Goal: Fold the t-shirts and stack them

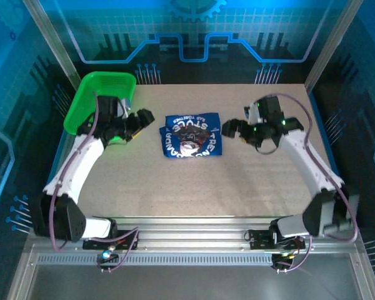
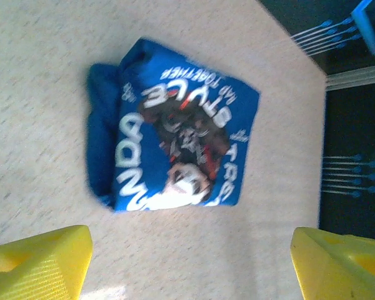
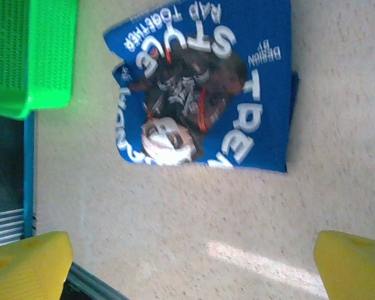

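A royal-blue t-shirt [image 1: 191, 135] lies folded into a compact rectangle on the beige tabletop, its white lettering and dark picture facing up. It also shows in the left wrist view [image 2: 175, 128] and the right wrist view [image 3: 206, 87]. My left gripper [image 1: 142, 119] hovers just left of the shirt, open, its yellow fingers [image 2: 40, 262] wide apart over bare table. To the shirt's right my right gripper [image 1: 232, 129] is likewise open, with yellow fingertips [image 3: 353, 265] spread and nothing between them. Neither gripper touches the cloth.
A green plastic basket [image 1: 101, 97] stands tilted at the back left corner, close behind the left arm; it also appears in the right wrist view [image 3: 28, 56]. Blue enclosure walls [image 1: 194, 37] ring the table. Bare tabletop [image 1: 200, 187] stretches in front of the shirt.
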`<state>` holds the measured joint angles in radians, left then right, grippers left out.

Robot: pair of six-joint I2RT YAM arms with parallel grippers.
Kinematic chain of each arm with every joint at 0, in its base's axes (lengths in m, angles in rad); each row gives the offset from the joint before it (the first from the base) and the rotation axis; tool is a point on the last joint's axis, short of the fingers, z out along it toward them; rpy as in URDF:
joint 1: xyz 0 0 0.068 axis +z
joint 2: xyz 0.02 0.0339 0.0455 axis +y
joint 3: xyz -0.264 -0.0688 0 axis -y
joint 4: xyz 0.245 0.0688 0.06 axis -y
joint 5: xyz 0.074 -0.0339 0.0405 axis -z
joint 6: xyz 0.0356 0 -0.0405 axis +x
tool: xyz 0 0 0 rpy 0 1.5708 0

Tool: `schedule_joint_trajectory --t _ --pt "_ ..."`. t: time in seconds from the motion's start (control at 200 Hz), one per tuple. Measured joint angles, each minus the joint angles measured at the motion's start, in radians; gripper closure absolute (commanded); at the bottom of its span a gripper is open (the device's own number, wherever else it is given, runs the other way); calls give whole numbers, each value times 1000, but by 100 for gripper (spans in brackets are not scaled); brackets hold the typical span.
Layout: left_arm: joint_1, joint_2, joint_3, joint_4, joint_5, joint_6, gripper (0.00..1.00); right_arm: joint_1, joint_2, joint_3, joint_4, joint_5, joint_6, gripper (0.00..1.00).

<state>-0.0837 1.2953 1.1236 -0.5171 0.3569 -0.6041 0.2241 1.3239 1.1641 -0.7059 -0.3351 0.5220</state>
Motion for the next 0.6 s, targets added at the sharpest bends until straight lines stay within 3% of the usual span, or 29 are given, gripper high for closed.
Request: schedule_joint_trajectory --t 0.195,0.35,0.42,0.6 --pt "-5 -234 -236 4 -44 45 9 14 -308 -270 31 75 14 0" --pt "-11 -388 -363 2 -66 58 7 18 -536 -402 3 121 32 0" --pt "-16 -462 -413 -6 -86 63 1 17 -631 -443 -28 169 43 0" --pt "-16 -638 -468 -52 -259 100 1 -1 -790 -506 -67 372 47 0"
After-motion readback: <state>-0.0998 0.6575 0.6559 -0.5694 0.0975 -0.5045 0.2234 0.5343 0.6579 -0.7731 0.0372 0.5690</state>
